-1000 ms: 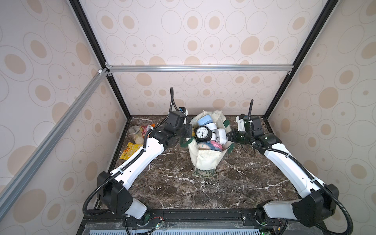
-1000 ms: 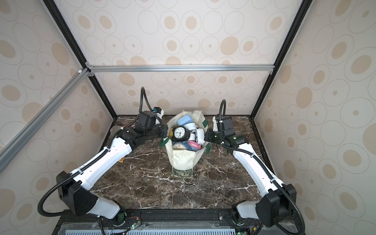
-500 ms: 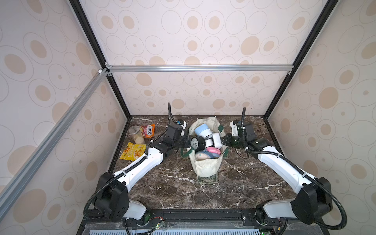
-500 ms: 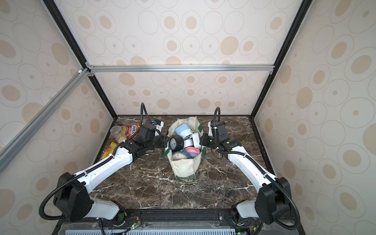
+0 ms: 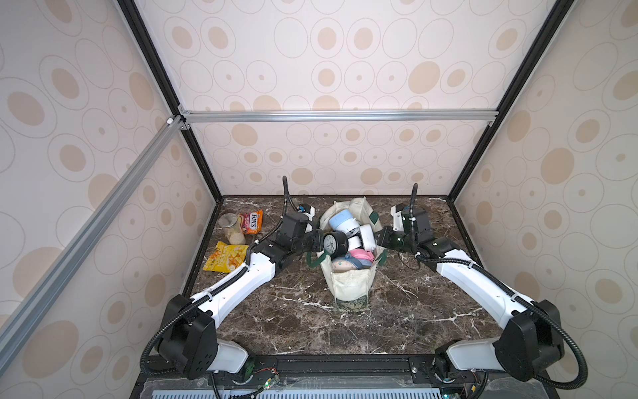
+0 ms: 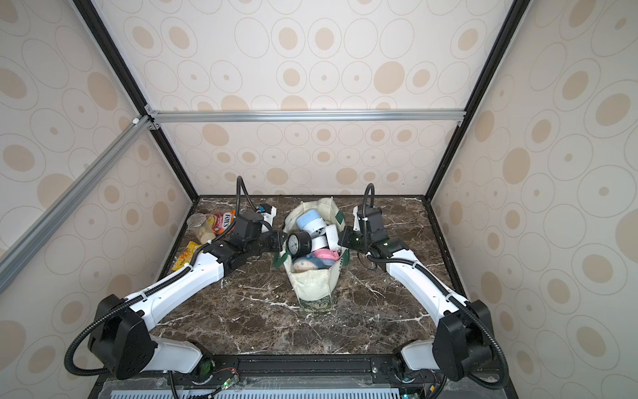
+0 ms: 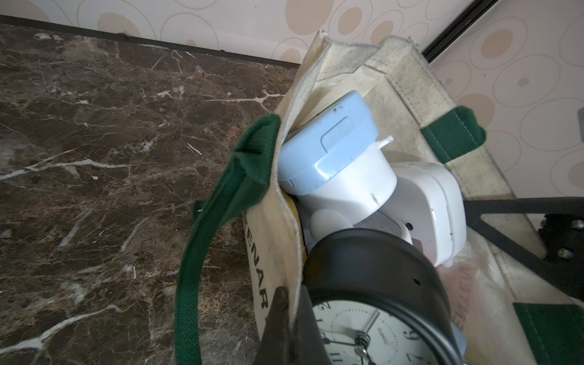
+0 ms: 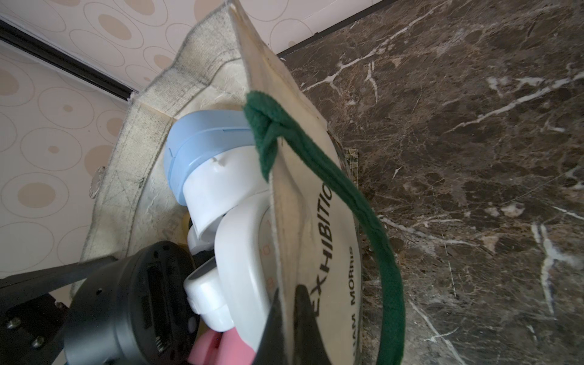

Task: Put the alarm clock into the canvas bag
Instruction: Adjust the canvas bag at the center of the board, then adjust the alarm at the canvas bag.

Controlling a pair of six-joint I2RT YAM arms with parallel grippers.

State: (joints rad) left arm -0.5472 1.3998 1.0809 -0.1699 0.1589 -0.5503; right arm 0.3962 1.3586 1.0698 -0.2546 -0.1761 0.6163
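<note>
Atop the other things [image 5: 341,221] at the mouth of the canvas bag [image 5: 348,290] sits the black alarm clock [image 5: 335,243]. It looks rigid, smooth-cased and probably light, with a fragile glass face, so grip across the round body. Left fingers [image 7: 278,322] and right fingers [image 8: 301,303] pinch opposite rims. Bag lettering reads "EXHIBITIO" and "MORRIS"; a snack packet [image 5: 251,222] says "FOX'S".

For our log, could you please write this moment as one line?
left hand: shut on canvas bag rim | right hand: shut on opposite rim | alarm clock: in bag
</note>
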